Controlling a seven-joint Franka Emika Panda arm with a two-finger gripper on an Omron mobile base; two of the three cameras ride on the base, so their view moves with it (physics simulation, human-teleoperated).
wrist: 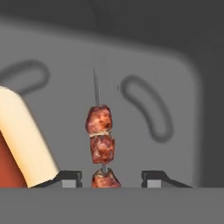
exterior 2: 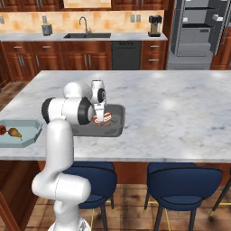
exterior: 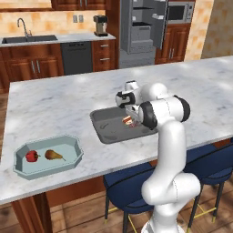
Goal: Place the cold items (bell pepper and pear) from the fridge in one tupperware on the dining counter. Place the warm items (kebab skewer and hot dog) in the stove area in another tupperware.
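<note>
Two cold items, a red bell pepper point(exterior: 32, 156) and a brown pear point(exterior: 53, 155), are being shown already lying in the pale blue tupperware point(exterior: 73, 160), while the meat-chunk kebab skewer point(wrist: 101, 139) and bun-wrapped hot dog point(wrist: 19, 140) are being shown in the dark grey tupperware point(exterior: 102, 129), the parted two-finger gripper point(wrist: 113, 178) straddling the skewer without visibly clamping it.

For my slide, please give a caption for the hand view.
Open gripper above the kebab skewer lying in the dark tupperware, hot dog beside it.

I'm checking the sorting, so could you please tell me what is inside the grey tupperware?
Inside the grey tupperware lie a kebab skewer and a hot dog. The arm covers part of its floor, so anything else there stays hidden.
</note>
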